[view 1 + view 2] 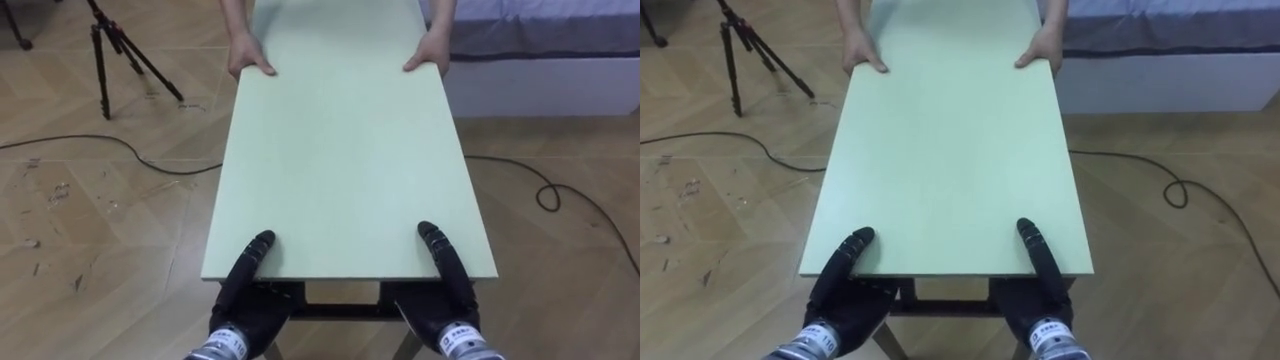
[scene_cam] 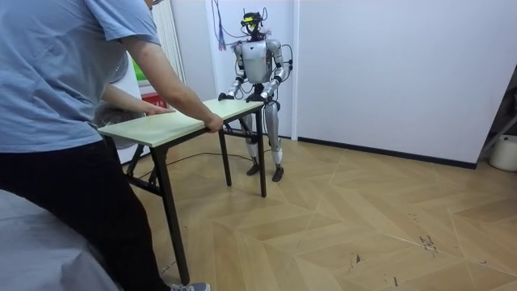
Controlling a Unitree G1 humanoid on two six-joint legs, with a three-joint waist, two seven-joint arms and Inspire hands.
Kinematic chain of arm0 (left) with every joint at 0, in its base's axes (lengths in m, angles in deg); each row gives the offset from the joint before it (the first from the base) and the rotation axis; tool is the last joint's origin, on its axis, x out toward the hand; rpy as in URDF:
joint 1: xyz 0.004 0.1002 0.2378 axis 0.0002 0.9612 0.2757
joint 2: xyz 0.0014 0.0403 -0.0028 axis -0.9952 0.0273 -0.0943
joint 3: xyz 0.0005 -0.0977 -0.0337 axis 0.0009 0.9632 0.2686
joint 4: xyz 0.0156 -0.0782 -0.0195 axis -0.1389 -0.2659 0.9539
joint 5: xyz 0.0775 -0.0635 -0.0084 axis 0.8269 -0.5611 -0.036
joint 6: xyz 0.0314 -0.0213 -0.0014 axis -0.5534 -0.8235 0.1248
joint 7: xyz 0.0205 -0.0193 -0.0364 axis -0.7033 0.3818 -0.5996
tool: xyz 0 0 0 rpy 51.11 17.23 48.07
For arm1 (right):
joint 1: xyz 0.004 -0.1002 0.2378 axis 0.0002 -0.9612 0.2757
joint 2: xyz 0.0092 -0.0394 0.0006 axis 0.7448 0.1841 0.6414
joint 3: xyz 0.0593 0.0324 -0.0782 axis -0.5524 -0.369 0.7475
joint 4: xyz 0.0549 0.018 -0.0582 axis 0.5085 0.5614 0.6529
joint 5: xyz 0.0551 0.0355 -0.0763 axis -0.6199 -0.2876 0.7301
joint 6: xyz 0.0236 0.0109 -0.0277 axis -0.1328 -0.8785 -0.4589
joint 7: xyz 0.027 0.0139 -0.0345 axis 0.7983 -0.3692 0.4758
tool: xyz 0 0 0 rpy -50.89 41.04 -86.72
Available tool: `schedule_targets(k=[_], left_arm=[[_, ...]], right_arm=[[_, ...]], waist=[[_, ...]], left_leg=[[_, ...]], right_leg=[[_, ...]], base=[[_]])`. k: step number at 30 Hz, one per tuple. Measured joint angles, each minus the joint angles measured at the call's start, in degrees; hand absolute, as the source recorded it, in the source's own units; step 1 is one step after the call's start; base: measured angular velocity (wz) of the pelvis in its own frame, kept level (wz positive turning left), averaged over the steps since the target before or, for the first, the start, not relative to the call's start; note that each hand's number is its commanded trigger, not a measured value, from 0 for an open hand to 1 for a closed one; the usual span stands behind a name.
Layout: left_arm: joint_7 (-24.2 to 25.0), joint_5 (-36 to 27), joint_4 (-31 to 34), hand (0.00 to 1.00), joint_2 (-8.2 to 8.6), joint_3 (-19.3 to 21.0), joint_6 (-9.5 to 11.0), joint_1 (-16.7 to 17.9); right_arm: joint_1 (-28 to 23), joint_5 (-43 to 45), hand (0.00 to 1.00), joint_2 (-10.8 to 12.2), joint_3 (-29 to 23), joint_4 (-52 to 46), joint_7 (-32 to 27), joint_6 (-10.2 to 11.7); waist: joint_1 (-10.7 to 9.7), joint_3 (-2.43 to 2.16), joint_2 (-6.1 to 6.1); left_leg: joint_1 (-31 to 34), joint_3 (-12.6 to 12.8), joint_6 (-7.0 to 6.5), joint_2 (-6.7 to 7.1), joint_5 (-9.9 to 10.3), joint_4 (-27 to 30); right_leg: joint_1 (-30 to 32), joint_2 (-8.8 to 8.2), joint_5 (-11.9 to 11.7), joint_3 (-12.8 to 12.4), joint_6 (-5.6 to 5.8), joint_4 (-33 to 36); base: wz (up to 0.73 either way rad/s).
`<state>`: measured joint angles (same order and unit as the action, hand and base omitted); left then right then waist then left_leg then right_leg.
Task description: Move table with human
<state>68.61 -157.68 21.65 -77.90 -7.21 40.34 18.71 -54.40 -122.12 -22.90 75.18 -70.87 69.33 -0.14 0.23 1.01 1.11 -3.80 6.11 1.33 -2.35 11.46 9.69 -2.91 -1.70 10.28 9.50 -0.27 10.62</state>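
With my left hand and right hand each clamped thumb-over on its near end, the table runs lengthwise straight ahead to the person.

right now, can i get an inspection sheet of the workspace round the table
surface: table, pale green top, nothing seen on it
job's things: person's hands hold the table's long sides, toward the far end
clutter: nothing seen
hands: left hand and right hand grip the near edge, thumbs on top
cables: dark cable lies on the floor on both sides of the table
surroundings: wood floor, tripod far left, bed far right
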Motion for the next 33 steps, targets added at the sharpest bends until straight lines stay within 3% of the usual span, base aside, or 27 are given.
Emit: schedule_targets(k=[8,14,20,23,31,33], left_arm=[[0.0,0.7,0.2,1.0,-0.01,0.0,0.0,0.0],[0.1,3.0,2.9,1.0,0.23,0.0,1.4,0.4],[0.9,5.3,6.1,1.0,0.13,-0.3,2.1,3.1],[3.1,6.8,6.9,1.0,0.04,-2.3,4.6,4.9],[5.3,9.1,7.4,1.0,0.05,-3.8,7.2,7.2],[5.7,9.6,7.4,1.0,0.03,-4.2,8.3,7.6]], right_arm=[[-0.1,0.6,1.0,0.1,0.0,-0.5,0.0,0.4],[-0.9,0.8,1.0,1.1,0.2,-3.2,-0.4,1.3],[-3.5,1.6,1.0,1.1,0.9,-6.0,1.0,1.8],[-5.0,1.8,1.0,0.5,1.1,-7.7,1.6,2.0],[-6.9,1.4,1.0,0.1,2.4,-9.3,1.6,2.7],[-6.9,1.0,1.0,-0.1,3.6,-9.3,1.6,3.7]], waist=[[0.1,0.0,0.01],[0.1,0.0,0.01],[-0.2,-0.14,-0.22],[-0.1,-0.2,-0.3],[0.0,-0.19,-0.37],[0.0,-0.18,-0.41]], left_leg=[[0.0,0.0,0.0,0.0,0.0,0.1],[0.1,0.1,0.0,0.02,0.0,0.2],[0.1,0.3,0.0,0.06,0.0,0.2],[0.5,1.0,0.0,0.05,0.0,0.1],[0.1,1.5,0.0,0.03,0.0,0.0],[0.1,1.6,0.0,-0.02,0.0,0.0]], right_leg=[[0.0,0.0,0.0,-0.1,0.0,0.1],[0.1,0.0,0.0,-0.1,0.0,0.1],[0.1,0.01,0.0,-0.4,0.0,0.0],[0.9,0.04,0.0,-1.0,0.01,0.0],[1.0,0.06,0.0,-1.5,0.02,0.3],[0.9,0.11,0.0,-1.5,0.02,0.3]], base=[[0.0],[0.0],[-0.02],[-0.09],[-0.03],[0.0]])
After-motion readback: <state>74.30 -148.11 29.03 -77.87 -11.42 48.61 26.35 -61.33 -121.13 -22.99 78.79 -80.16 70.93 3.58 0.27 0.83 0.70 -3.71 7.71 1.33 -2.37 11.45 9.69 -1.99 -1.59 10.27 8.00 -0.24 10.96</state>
